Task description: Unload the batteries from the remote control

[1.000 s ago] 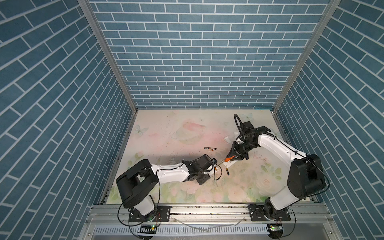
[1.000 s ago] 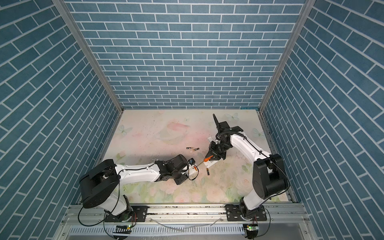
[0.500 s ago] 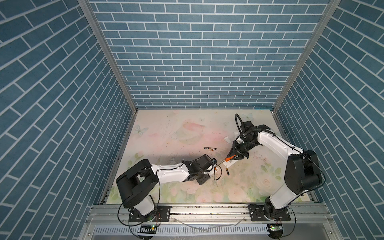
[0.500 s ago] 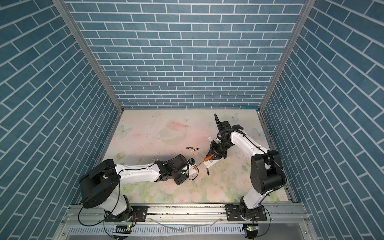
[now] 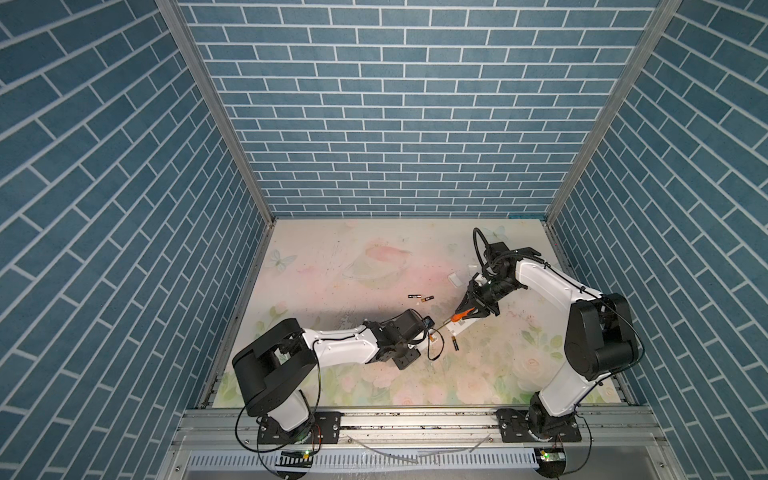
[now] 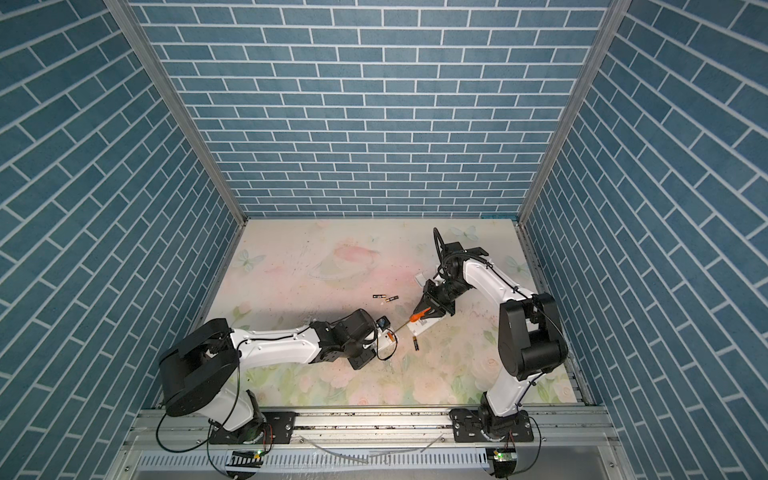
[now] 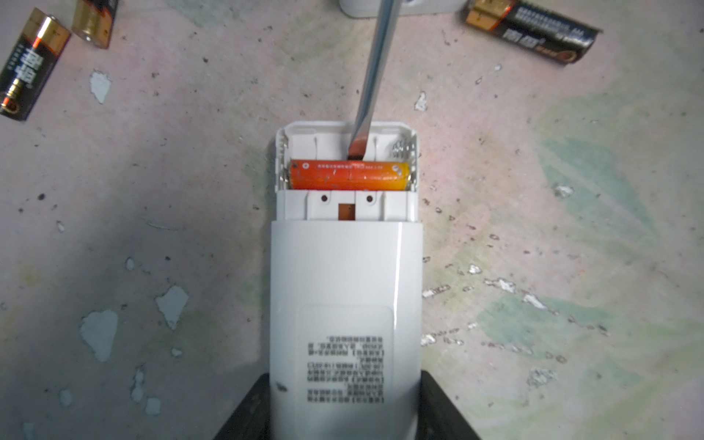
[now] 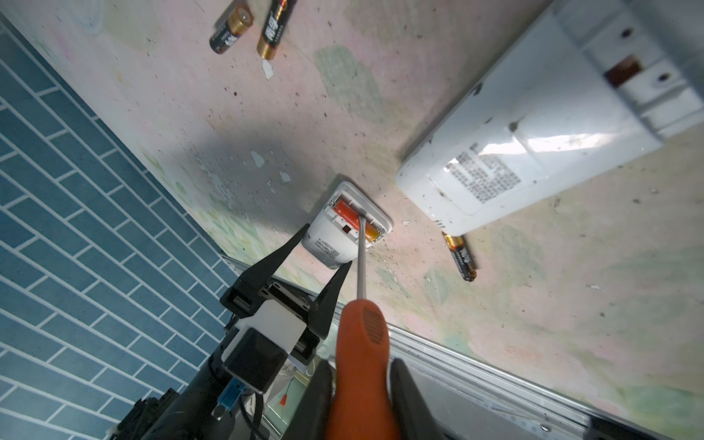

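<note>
My left gripper (image 7: 344, 409) is shut on a small white remote control (image 7: 344, 285) that lies on the mat with its battery bay open. One orange battery (image 7: 350, 179) lies across the bay. My right gripper (image 8: 362, 396) is shut on an orange-handled screwdriver (image 8: 362, 343). Its metal shaft (image 7: 375, 64) reaches into the bay, and the tip touches the orange battery's far side. Three black batteries lie loose on the mat: two together (image 5: 413, 296) (image 5: 428, 298) and one (image 5: 455, 344) near the remote control (image 5: 432, 336).
A larger white remote (image 8: 514, 152) lies back up under the right gripper (image 5: 473, 305), its end bay open. Two small white pieces (image 5: 455, 279) lie behind the right wrist. The blue brick walls stand close on three sides, and a metal rail (image 5: 415, 424) runs along the front.
The right arm's elbow has shifted slightly toward the middle. Both grippers, the remote control and the screwdriver tip stay almost where they were.
</note>
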`<state>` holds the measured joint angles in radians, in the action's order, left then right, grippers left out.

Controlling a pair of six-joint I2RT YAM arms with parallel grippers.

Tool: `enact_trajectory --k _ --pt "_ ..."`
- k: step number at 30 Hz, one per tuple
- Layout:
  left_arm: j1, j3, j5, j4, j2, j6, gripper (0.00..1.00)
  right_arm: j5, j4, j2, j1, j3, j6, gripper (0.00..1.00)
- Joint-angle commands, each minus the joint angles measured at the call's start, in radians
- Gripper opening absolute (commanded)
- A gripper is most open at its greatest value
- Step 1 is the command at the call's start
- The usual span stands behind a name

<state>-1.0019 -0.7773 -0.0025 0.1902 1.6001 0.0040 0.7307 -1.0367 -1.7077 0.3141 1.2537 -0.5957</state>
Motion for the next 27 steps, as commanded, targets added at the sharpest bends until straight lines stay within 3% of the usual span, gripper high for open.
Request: enact_trajectory --k 1,20,27 --pt "-0.008 0.016 0.013 -0.001 0.029 0.005 0.15 -0.017 -0.017 -0.023 -0.012 -0.022 0.008 0.00" --pt "-0.008 0.005 0.012 -0.010 0.047 0.003 0.14 0.023 -0.128 -0.010 -0.021 0.023 0.082 0.00" --pt "-0.007 0.005 0.019 -0.015 0.046 0.002 0.14 0.054 -0.093 -0.040 -0.023 0.023 0.082 0.00"
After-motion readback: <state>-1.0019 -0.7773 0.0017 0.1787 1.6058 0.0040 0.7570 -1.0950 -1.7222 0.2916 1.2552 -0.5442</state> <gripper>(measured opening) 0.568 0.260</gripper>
